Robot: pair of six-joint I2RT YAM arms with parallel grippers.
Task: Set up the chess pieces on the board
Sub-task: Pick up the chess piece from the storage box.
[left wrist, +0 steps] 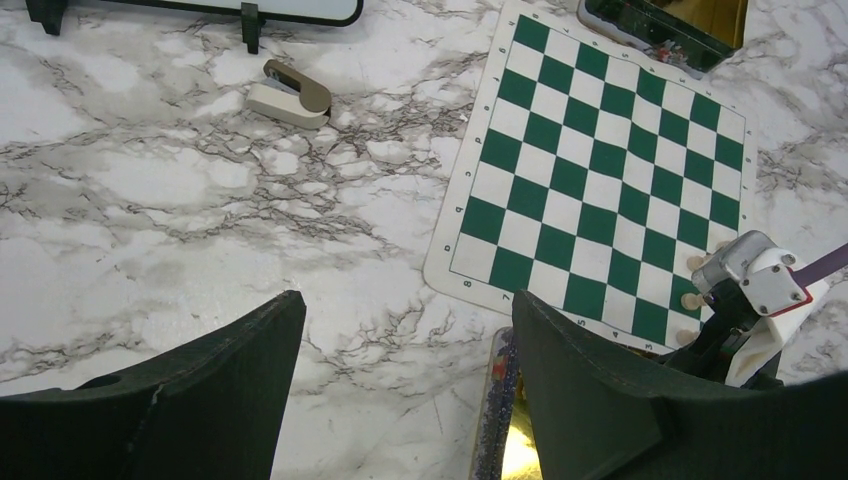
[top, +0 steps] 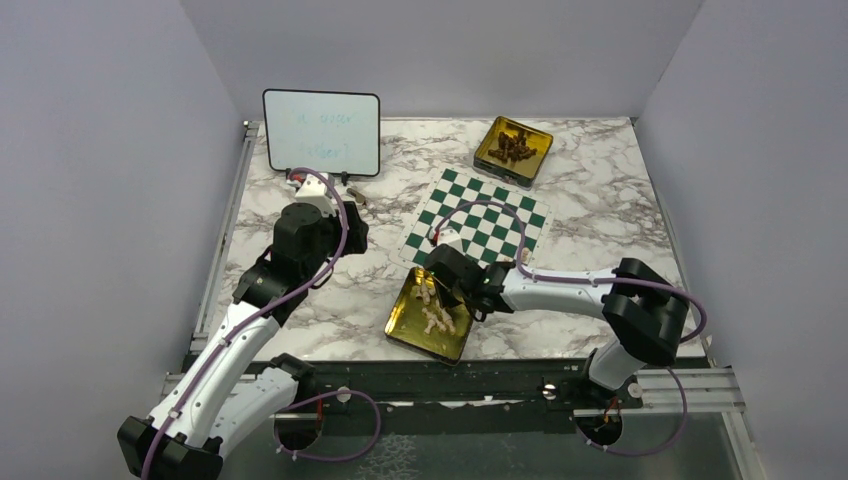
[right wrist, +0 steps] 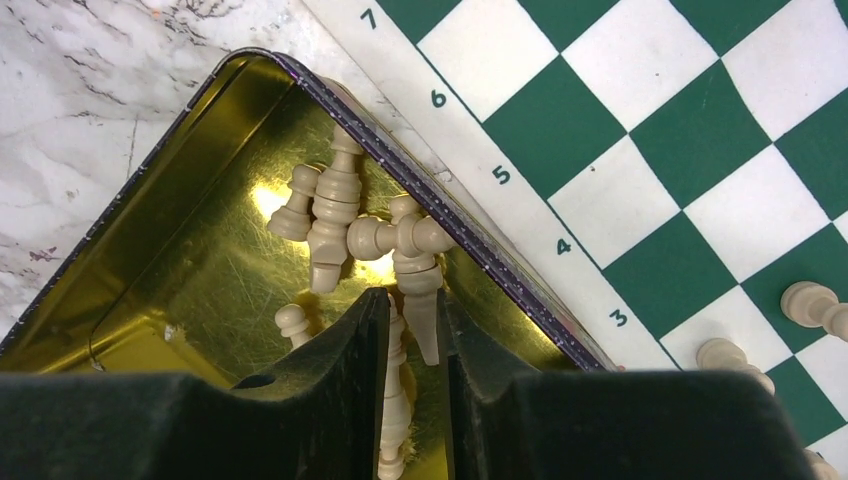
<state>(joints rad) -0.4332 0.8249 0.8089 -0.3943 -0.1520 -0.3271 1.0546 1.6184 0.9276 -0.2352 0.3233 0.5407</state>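
The green-and-white board (top: 475,215) (left wrist: 610,170) (right wrist: 640,130) lies on the marble. A gold tin (top: 405,325) (right wrist: 180,230) at its near corner holds several cream chess pieces (top: 436,318) (right wrist: 338,205). My right gripper (top: 445,288) (right wrist: 413,300) is down inside this tin. Its jaws are narrowed around a lying piece (right wrist: 397,400), with another piece's tapered end (right wrist: 425,325) also in the gap; whether either is pinched does not show. Several pieces (right wrist: 812,300) (left wrist: 688,299) stand at the board's near edge. My left gripper (top: 340,232) (left wrist: 400,305) hovers open over bare marble, left of the tin.
A second gold tin (top: 489,133) with dark pieces sits beyond the board's far corner. A black-framed whiteboard (top: 321,133) stands at the back left, with a small tan clip-like object (left wrist: 290,97) in front of it. Grey walls close in on three sides.
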